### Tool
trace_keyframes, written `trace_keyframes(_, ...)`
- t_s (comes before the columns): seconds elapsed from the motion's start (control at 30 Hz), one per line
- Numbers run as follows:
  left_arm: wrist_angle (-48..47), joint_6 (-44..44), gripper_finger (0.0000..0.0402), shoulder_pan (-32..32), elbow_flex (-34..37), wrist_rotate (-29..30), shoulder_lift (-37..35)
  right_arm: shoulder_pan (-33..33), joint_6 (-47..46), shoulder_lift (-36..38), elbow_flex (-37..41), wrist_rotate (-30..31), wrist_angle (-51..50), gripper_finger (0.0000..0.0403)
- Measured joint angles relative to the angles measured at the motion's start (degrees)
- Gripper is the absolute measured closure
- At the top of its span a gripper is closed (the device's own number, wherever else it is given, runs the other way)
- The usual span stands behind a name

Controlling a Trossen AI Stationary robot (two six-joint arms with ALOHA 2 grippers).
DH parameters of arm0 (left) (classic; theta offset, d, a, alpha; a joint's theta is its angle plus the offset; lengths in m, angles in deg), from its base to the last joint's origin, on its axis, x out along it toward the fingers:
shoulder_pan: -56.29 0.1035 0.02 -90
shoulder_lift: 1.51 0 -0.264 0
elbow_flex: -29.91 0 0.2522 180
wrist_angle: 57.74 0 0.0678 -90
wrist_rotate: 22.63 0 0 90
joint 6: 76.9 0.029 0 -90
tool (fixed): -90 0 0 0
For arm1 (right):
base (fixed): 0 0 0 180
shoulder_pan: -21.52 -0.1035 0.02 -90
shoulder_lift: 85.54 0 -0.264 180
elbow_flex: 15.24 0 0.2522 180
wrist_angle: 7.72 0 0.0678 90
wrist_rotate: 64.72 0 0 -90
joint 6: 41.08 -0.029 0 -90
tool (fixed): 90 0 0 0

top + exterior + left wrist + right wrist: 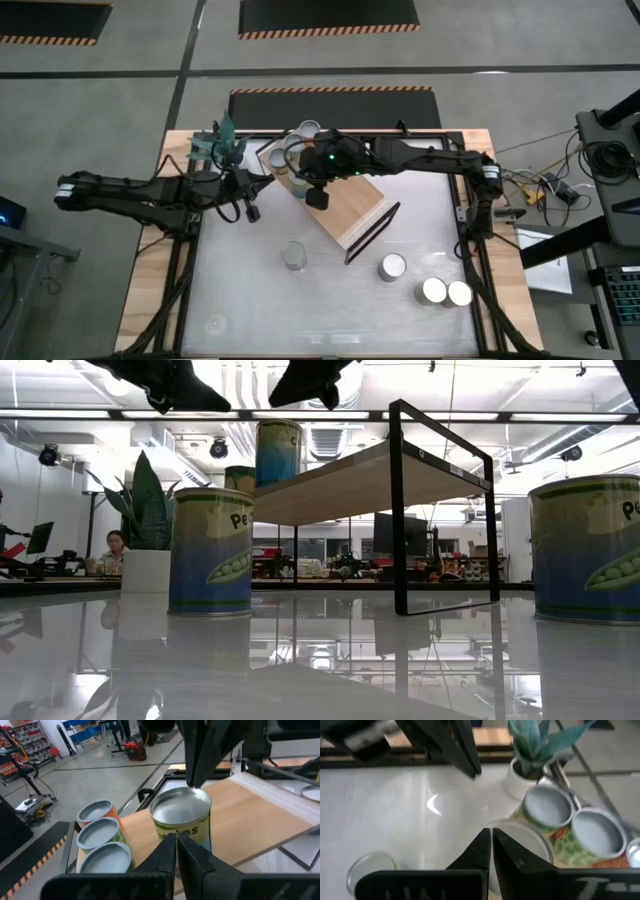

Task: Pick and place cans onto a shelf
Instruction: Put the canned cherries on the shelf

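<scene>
Left wrist view: four cans (181, 815) stand on the shelf (250, 815); both pincers pressed together, empty.

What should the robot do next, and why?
Probably send the right gripper, jaws shut and empty above the shelf, out to the nearest loose can with its jaws opened. Four cans stand on the table; others already sit at the shelf's far end. The left gripper waits beside the shelf.

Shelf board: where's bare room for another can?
The shelf is bare across its middle and the end near the black wire frame. The plant-side end is crowded: cans cluster there under the right gripper, with the left gripper beside it.
</scene>
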Motion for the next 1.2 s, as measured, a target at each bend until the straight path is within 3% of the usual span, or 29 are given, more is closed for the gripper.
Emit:
trace_keyframes(0.7, -1.46, -0.04, 0.0402, -0.16, 0.02, -0.49, -0.65, -0.02, 0.44, -1.69, -4.14, 2.12, -13.64, 0.0394)
trace_keyframes(1.2, -0.84, -0.11, 0.0402, -0.16, 0.02, -0.52, 0.0, -0.17, 2.09, -1.69, -2.98, 1.03, -7.48, 0.0394)
